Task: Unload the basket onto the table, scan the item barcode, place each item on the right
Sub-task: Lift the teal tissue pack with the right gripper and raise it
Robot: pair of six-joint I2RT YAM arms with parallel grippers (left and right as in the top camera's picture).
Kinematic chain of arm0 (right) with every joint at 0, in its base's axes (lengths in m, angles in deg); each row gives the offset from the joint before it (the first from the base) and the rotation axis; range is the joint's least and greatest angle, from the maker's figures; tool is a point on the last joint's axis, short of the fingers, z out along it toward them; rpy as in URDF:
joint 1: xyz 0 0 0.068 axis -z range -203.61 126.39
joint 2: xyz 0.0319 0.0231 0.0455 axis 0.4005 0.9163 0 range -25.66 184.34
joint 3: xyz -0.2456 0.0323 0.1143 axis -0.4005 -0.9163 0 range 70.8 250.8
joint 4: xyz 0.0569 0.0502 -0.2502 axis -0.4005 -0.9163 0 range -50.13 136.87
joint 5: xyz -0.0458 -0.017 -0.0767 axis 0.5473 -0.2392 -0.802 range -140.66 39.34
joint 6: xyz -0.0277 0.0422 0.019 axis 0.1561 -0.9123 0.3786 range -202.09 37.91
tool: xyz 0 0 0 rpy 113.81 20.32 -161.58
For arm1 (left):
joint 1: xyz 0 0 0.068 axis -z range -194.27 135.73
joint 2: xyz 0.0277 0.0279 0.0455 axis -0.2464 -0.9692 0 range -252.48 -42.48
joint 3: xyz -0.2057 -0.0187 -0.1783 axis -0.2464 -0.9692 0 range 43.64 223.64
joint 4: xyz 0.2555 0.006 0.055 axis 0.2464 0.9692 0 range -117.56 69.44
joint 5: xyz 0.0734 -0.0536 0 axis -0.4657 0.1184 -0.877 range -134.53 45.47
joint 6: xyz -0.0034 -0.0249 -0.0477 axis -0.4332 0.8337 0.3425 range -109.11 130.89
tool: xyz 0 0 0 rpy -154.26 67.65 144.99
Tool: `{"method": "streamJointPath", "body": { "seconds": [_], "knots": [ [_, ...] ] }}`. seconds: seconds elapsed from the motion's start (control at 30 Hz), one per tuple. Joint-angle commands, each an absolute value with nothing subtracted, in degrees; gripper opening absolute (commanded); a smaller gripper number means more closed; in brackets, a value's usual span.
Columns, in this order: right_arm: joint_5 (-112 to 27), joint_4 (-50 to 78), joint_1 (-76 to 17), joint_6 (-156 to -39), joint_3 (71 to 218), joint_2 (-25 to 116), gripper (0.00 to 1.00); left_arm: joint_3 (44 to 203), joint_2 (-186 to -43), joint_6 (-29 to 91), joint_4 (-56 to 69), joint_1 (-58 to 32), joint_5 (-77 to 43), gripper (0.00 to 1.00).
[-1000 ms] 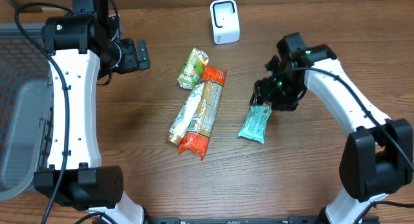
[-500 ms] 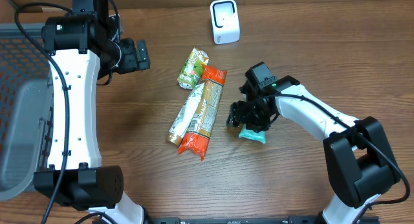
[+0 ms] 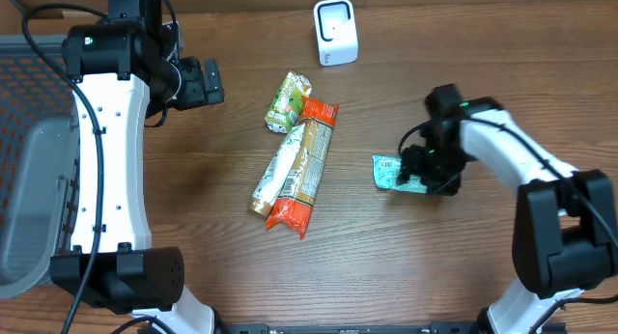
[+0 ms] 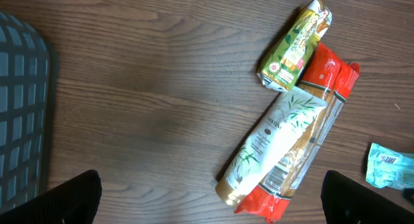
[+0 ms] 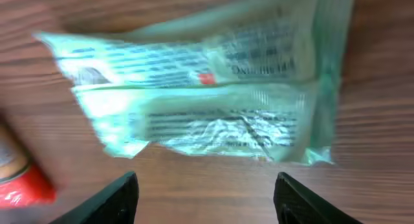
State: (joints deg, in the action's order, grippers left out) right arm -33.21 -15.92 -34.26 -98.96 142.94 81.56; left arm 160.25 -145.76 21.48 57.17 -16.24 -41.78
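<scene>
The item, a mint-green foil-wrapped bar (image 3: 389,171), lies flat on the worktop (image 3: 386,266) at centre right of the overhead frame. Its far end is hidden under the right end effector (image 3: 425,170). In the right wrist view the wrapper (image 5: 207,88) fills the upper part of the frame. It is crinkled and shows lines of print, but the print is too blurred to pick out a barcode. The two dark fingertips (image 5: 113,198) sit at the bottom edge, spread wide, with bare wood between them. That end effector is released and grasps nothing, and the bar lies just ahead of it.

Toward the middle of the overhead frame, apart from the bar, three more packs lie together:
- a long white-and-tan pack (image 3: 280,170) set diagonally
- an orange-red pack (image 3: 311,160) alongside it and touching it
- a small green packet (image 3: 287,102) at their upper end

The white scanner (image 3: 335,32) stands at the top centre of the frame, well apart from the bar.

The left end effector (image 3: 203,80) is in the upper left of the overhead frame. In its wrist view the fingertips (image 4: 71,198) stand at the bottom corners, fully released, with nothing between them. That view also catches the bar's end at the right edge. A grey mesh basket (image 3: 29,180) sits at the left edge.
</scene>
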Motion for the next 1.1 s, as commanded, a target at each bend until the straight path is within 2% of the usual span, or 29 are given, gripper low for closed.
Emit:
{"method": "streamJointPath", "body": {
  "seconds": [0.0, 0.27, 0.67, 0.97, 1.07],
  "knots": [
    [-27.09, -17.10, -30.96, -90.37, 148.64, 79.20, 0.69, 160.28, -146.38, 22.05, 57.24, -16.48, -41.78, 1.00],
    [-26.04, -15.79, -21.83, -85.97, 146.56, 78.94, 0.83, 160.28, -146.38, 22.05, 57.26, -16.48, -41.78, 1.00],
    [-16.16, 1.09, -20.23, -78.76, 130.57, 80.38, 0.83, 160.25, -146.38, 22.05, 57.26, -16.48, -41.78, 0.99],
    [-13.76, 13.98, -23.05, -81.86, 123.00, 85.30, 0.70, 160.25, -146.38, 22.05, 57.26, -16.48, -41.81, 0.99],
    [-14.52, 16.67, -23.93, -85.47, 122.43, 87.99, 0.59, 160.28, -146.38, 22.05, 57.26, -16.48, -41.78, 1.00]
  ]
}}
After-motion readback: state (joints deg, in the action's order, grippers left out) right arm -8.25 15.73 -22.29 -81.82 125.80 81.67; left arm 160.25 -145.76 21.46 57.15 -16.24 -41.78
